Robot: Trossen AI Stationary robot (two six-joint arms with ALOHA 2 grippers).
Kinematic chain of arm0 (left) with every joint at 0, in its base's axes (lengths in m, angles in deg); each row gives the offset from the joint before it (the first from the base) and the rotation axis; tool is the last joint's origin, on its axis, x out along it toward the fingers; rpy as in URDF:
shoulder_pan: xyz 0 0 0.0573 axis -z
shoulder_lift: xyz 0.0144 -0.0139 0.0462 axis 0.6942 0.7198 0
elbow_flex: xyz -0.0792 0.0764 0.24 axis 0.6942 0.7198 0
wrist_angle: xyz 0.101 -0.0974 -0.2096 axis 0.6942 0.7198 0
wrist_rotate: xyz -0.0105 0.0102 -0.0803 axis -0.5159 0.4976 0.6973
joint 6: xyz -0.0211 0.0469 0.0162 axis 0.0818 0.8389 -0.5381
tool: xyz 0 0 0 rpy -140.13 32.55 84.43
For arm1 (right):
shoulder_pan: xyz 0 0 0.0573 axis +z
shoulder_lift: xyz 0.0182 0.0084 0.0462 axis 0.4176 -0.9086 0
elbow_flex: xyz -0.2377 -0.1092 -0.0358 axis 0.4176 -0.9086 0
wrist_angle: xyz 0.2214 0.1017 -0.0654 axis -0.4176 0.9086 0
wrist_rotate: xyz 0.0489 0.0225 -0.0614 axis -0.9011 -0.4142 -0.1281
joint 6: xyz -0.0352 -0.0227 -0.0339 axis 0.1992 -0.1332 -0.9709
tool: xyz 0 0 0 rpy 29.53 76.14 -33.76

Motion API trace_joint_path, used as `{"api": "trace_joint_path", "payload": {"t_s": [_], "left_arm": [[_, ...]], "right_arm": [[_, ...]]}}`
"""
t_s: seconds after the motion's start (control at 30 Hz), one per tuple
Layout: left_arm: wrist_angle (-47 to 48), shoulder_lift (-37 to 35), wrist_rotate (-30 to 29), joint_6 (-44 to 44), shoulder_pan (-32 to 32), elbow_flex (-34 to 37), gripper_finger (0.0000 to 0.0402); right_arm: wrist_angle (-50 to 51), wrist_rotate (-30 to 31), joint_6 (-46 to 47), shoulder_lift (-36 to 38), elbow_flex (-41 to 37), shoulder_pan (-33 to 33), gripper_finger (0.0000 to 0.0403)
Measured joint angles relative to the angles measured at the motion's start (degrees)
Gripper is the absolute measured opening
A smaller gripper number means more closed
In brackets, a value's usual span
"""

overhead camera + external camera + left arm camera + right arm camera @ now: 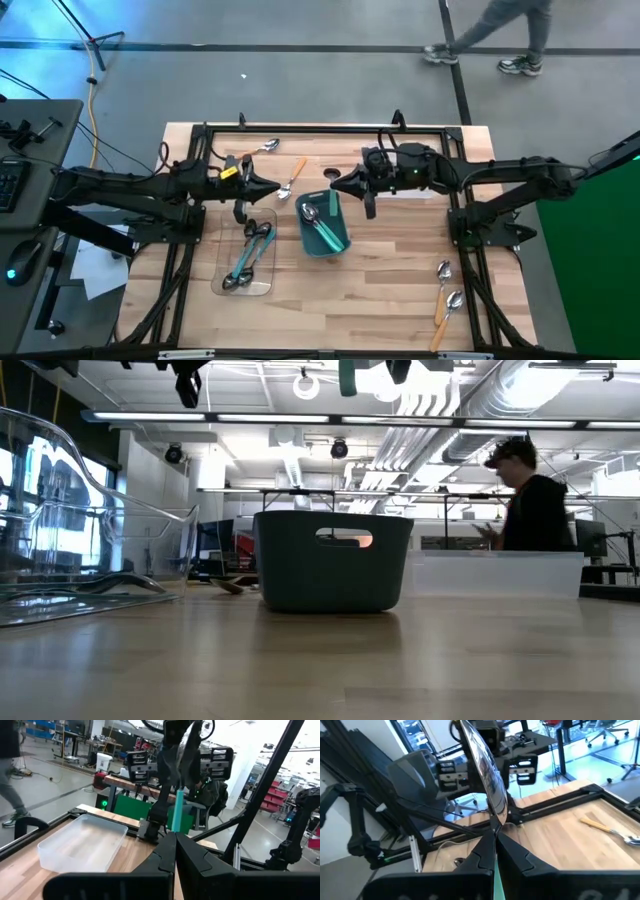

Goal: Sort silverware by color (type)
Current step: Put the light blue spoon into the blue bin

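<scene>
right gripper (337, 183) raised, clamping teal spoon (487, 775)

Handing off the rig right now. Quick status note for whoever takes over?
Left gripper: shut, empty, raised near the clear tray.
Right gripper: shut on a teal spoon, above the teal bin.
Done: teal spoons in the bin, several spoons in the tray.
Left: two orange spoons near right corner, one between the grippers, one spoon at the far edge.

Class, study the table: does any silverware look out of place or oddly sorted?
Yes. Teal-handled spoons lie in both the clear tray and the teal bin, so one colour looks split. Orange-handled spoons remain loose by the table's edges.
</scene>
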Motion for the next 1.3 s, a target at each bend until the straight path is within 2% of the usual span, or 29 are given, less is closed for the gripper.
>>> {"api": "trace_joint_path", "payload": {"t_s": [0.23, 0.5, 0.63, 0.93, 1.13, 1.3], "left_arm": [[0.34, -3.54, -0.55, 0.09, -0.02, 0.0, 0.0], [0.78, -8.14, -4.07, 3.99, -0.02, 0.02, 0.0], [0.83, -9.19, -4.85, 4.48, -0.02, 0.02, 0.0], [0.9, -9.82, -4.87, 4.46, -0.02, 0.02, 0.0], [0.9, -9.83, -4.9, 4.46, -0.02, 0.02, 0.0], [0.96, -9.83, -4.98, 4.48, -0.02, 0.02, 0.0]], "right_arm": [[1.96, 4.02, 8.03, -4.1, 1.61, -0.02, 0.0], [23.23, 3.96, 16.9, -17.73, 14.57, -0.15, 0.0], [28.63, 1.59, 18.3, -24.38, 18.63, -0.15, 0.0], [30.97, -3.78, 24.47, -34.71, 19.63, -2.12, 0.0], [31.13, -8.24, 24.49, -38.98, 19.63, -2.78, 0.0], [30.93, -8.62, 25.23, -41.38, 19.63, -2.96, 0.0]]}}
